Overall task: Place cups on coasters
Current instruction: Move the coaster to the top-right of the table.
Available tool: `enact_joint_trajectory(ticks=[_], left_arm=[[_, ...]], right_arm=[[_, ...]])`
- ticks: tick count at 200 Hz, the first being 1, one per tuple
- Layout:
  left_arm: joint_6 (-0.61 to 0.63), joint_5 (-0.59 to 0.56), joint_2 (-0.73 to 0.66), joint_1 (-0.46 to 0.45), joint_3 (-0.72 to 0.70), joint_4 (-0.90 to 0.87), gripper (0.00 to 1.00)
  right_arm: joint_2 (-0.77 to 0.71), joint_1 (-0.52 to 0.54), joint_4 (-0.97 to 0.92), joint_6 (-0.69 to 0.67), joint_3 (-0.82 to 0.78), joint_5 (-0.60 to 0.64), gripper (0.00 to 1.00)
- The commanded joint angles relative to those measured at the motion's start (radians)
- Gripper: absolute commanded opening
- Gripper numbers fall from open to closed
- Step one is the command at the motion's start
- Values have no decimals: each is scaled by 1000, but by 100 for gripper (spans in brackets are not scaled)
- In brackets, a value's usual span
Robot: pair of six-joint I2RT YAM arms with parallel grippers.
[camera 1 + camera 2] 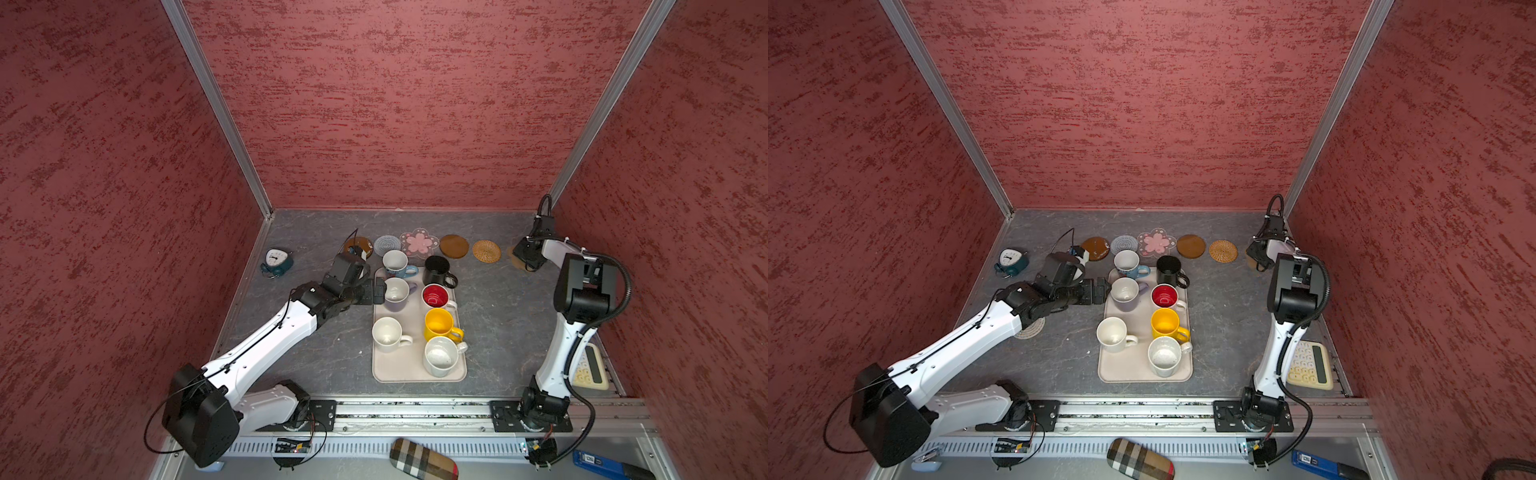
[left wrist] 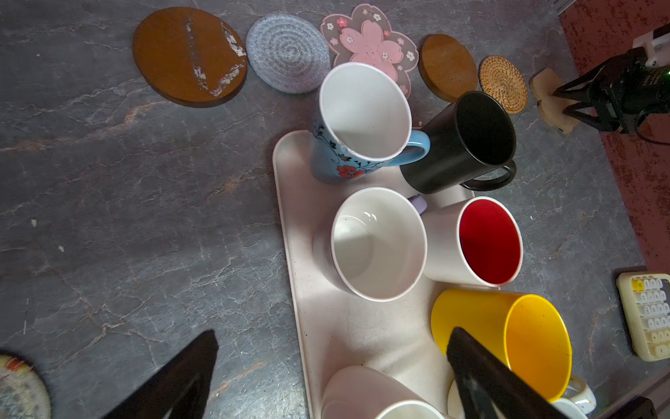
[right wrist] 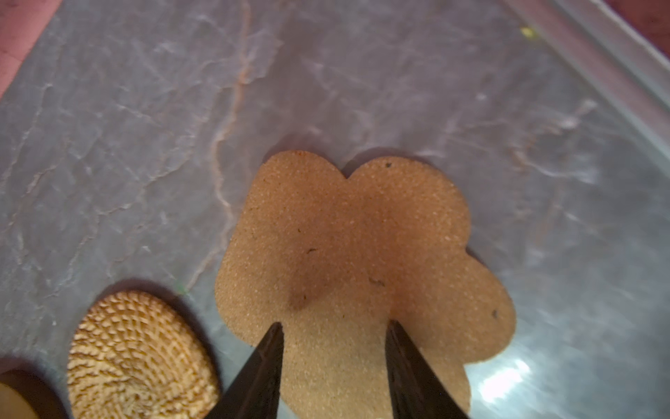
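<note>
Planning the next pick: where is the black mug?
In both top views the black mug stands at the tray's far right corner, beside the blue-handled mug.

Robot lab cell, red walls (image 1: 395, 104), aluminium rail (image 1: 415, 415)

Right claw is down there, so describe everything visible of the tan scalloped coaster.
The tan scalloped coaster is a flat, flower-lobed mat with a grainy, cork-like face and some dark specks. It lies on the grey table, at the row's end beside, not touching, the wicker coaster. Nothing stands on it. The right claw hangs over one lobe, jaws apart; contact cannot be told.
</note>
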Motion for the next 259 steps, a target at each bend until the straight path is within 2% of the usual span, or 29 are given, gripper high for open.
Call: enact_joint_trajectory(ticks=[1,38,93,159,259], left_arm=[[-7,9,11,15,15,8,100],[-6,10,11,21,15,-1,99],[-6,6,6,32,17,-8,99],[-16,25,-33,77,18,-41,99],[-33,18,-101,85,-27,-65,99]], right_arm=[[57,29,-61,16,43,-25,47],[102,29,-86,26,99,-20,47],[99,29,-95,25,97,-16,47],[44,29,-92,28,63,-8,48],[-7,28,-43,19,-57,-2,49]])
